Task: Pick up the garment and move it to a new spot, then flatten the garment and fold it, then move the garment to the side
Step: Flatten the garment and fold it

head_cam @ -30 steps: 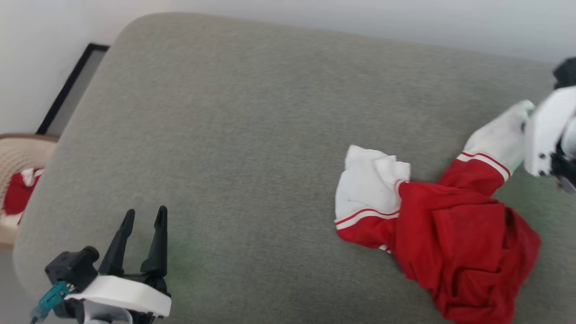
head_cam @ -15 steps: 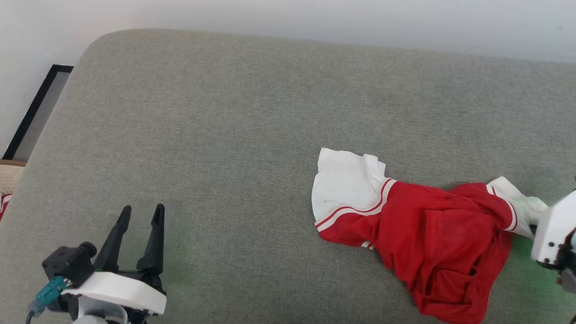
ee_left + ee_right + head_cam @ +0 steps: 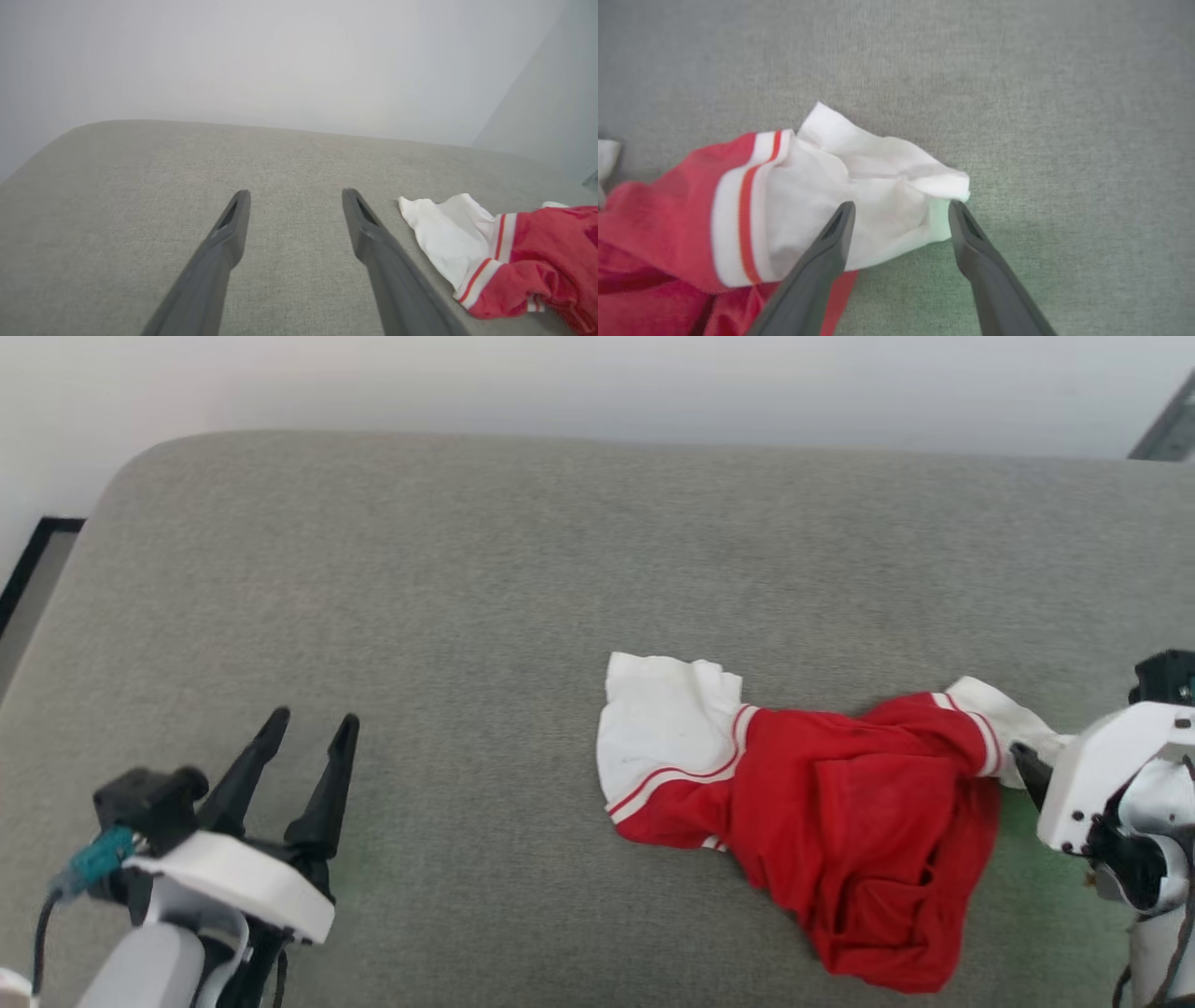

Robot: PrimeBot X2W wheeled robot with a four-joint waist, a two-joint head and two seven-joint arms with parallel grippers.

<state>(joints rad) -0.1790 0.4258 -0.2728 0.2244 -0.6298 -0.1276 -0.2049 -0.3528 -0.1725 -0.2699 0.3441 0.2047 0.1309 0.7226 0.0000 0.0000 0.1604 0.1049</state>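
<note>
The garment (image 3: 840,803), a red shirt with white sleeves and striped trim, lies crumpled on the grey cushion (image 3: 467,569), right of centre. Its print is hidden in the folds. One white sleeve (image 3: 663,728) spreads to the left. The other sleeve (image 3: 868,186) rests on the fabric under my right gripper (image 3: 901,207), which is open with a finger on either side of the sleeve's end. That gripper (image 3: 1032,775) sits at the right edge of the head view. My left gripper (image 3: 313,728) hovers open and empty at the lower left, well away from the garment (image 3: 514,252).
The cushion has a rounded far-left corner and a pale wall (image 3: 597,383) behind it. A dark-framed panel (image 3: 28,569) leans by the left edge. Bare grey fabric stretches between my left gripper and the shirt.
The camera has swung right. My right gripper has come down from holding the white sleeve up, laid it on the cushion and opened. The left gripper stays open.
</note>
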